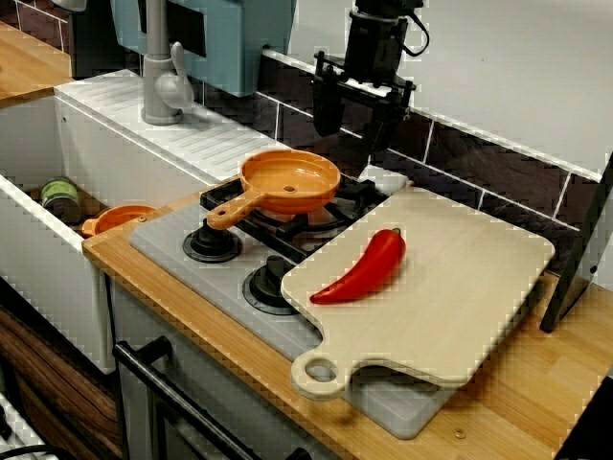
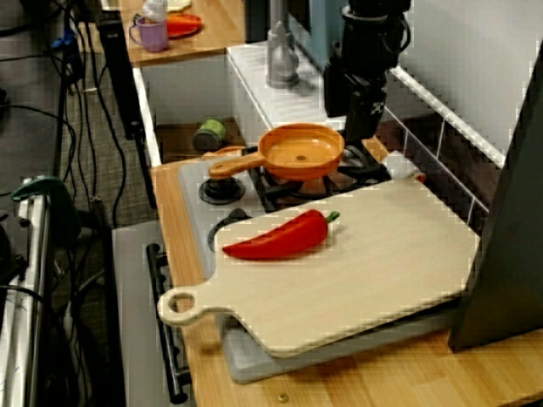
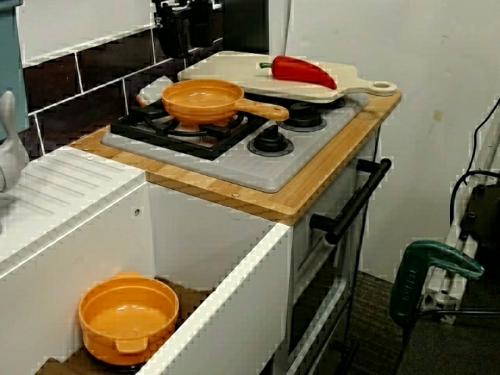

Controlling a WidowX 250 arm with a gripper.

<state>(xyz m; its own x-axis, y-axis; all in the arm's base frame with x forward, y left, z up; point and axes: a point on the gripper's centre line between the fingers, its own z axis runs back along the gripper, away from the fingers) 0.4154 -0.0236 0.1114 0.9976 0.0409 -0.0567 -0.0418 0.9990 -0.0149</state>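
My black gripper point(image 1: 356, 134) hangs open and empty above the back of the stove, close to the tiled wall. It is also in the side view point(image 2: 351, 114) and, partly cut off, at the top of the view from the sink end point(image 3: 181, 37). The nearest thing is an empty orange pan point(image 1: 290, 178) point(image 2: 301, 150) point(image 3: 200, 101) on the back burner, just below and in front of the gripper, with its handle pointing towards the counter's front. A red pepper point(image 1: 362, 267) point(image 2: 280, 236) point(image 3: 301, 70) lies on a pale wooden cutting board point(image 1: 450, 307) point(image 2: 373, 271) covering the stove's right side.
Two black knobs point(image 1: 212, 243) sit on the grey stove front. In the white sink point(image 1: 57, 144) at the left are an orange bowl point(image 3: 129, 316) and a green can point(image 1: 60, 196). A grey faucet point(image 1: 161, 81) stands behind it. A dark post point(image 2: 501, 246) rises right of the board.
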